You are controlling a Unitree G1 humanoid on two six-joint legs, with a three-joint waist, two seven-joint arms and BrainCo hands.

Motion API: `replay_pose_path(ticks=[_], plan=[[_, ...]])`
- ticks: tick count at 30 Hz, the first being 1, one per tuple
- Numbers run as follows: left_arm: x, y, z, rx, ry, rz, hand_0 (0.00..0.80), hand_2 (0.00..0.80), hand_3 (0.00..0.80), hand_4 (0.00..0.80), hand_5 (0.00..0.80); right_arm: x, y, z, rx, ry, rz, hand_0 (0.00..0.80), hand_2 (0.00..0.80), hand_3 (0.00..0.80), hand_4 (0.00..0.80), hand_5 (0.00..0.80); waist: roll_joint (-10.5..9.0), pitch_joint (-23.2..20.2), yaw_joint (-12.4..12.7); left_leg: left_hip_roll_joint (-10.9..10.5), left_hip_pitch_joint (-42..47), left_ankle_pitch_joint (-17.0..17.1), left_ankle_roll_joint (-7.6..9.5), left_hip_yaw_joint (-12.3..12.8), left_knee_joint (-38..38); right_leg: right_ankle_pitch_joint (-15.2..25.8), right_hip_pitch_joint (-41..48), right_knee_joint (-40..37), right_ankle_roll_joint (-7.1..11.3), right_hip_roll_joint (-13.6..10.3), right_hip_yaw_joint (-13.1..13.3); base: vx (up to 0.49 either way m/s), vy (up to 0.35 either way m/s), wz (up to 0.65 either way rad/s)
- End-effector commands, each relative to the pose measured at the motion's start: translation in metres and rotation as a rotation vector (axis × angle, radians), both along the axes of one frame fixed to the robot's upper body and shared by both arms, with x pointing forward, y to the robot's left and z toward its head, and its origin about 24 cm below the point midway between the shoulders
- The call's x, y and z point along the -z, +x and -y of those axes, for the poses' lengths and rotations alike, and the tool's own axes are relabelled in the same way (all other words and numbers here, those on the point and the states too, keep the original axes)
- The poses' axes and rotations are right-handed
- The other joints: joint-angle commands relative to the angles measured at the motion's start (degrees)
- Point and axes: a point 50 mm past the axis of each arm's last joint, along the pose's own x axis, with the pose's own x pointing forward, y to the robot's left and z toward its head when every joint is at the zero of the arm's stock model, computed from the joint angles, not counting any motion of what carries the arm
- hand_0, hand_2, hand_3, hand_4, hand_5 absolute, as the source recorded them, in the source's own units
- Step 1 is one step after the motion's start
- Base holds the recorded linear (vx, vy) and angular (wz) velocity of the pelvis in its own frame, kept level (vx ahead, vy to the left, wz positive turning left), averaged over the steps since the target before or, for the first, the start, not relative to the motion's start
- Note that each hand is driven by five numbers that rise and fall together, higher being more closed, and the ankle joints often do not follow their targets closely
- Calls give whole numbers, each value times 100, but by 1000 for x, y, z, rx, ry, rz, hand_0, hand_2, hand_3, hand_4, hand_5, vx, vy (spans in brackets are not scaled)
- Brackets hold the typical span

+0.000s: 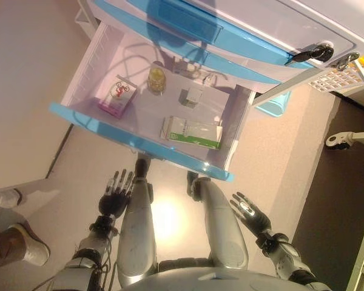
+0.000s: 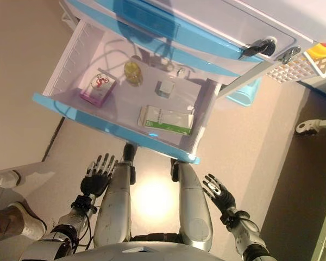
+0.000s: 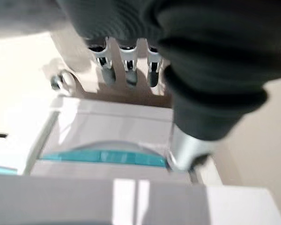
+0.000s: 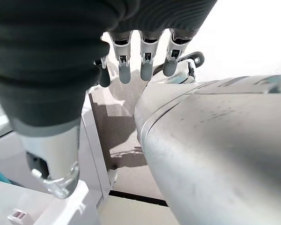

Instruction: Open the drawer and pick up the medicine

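Observation:
The white drawer (image 1: 85, 73) with a blue front edge (image 1: 139, 142) stands pulled open before me. Inside lie a green-and-white medicine box (image 1: 191, 132), a pink-and-white box (image 1: 117, 95), a small yellow jar (image 1: 156, 79) and a small grey-white box (image 1: 191, 96). My left hand (image 1: 116, 193) hangs below the drawer front with straight fingers, holding nothing. At the lower right my right hand (image 1: 249, 211) also hangs with spread fingers, empty. Both hands are clear of the drawer.
Above the open drawer are shut blue-fronted drawers (image 1: 188, 30) of the white cabinet, with a black handle (image 1: 312, 54). A white lattice basket (image 1: 340, 76) and a light-blue bin (image 1: 273, 104) stand at the right. A person's shoes (image 1: 15, 239) show at the lower left.

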Motion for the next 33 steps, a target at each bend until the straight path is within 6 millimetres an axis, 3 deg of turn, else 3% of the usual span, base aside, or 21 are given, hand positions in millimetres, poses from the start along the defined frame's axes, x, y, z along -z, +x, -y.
replay_pose_path(ticks=[1,4,7,9,12,15,17,20,25,29,33], plan=[[16,-16,-7,-10,53,-235,0,0,0,0,0,0,-15,14,-35,-39,-8,0,0,0,0,0,35,-373,-162,-446,-218,-525,665,460,597,594,-23,-358,129,163,-141,-46,38,-4],[19,-18,-18,-86,97,-342,0,0,0,0,0,0,-15,19,-26,-67,-1,0,0,0,0,0,69,-413,-207,-459,-190,-537,661,470,637,566,-13,-323,123,149,-111,42,50,-3],[27,-35,-30,-173,102,-498,0,0,0,0,0,-8,-10,28,-32,-171,57,0,0,0,0,0,93,-461,-223,-466,-130,-531,638,476,656,556,58,-339,123,120,-108,53,24,-1],[33,-52,-37,-196,147,-573,0,0,0,0,0,-24,2,31,-66,-274,142,0,0,0,0,0,75,-488,-221,-484,-64,-529,619,457,640,553,154,-393,121,94,-115,49,-15,-3],[41,-82,-42,-184,196,-635,0,0,0,0,0,-61,18,31,-167,-452,292,0,0,0,0,0,12,-530,-221,-501,55,-522,611,447,566,571,321,-527,125,52,-140,36,-59,0],[49,-124,-48,-143,258,-705,0,0,0,0,0,-120,24,56,-248,-623,497,0,0,0,0,0,-49,-603,-162,-529,271,-457,596,418,303,601,592,-782,173,-6,-195,32,-67,3],[52,-143,-48,-141,262,-722,0,0,0,0,0,-148,24,66,-255,-692,591,0,0,0,0,0,-58,-630,-128,-523,411,-426,570,406,146,602,737,-897,209,-29,-222,36,-38,12],[53,-171,-48,-149,260,-728,0,0,0,0,0,-208,24,77,-288,-868,779,0,0,0,0,0,-17,-688,-91,-499,735,-307,491,409,-277,597,1015,-1146,295,-117,-289,37,16,13],[55,-188,-42,-138,263,-738,0,0,0,0,0,-281,26,60,-413,-1103,1039,0,0,0,0,0,84,-808,-29,-486,1168,-143,393,413,-876,637,1446,-1625,404,-229,-323,24,41,10],[59,-192,-31,-84,265,-755,0,0,0,0,0,-316,33,44,-457,-1271,1152,0,0,0,0,0,127,-883,91,-470,1426,-102,381,390,-1164,704,1744,-1934,455,-313,-392,37,7,19],[62,-192,-24,-56,275,-769,0,0,0,0,0,-333,42,31,-501,-1326,1216,0,0,0,0,0,147,-918,220,-454,1615,-144,379,384,-1263,731,2018,-2138,486,-363,-439,56,7,11]])
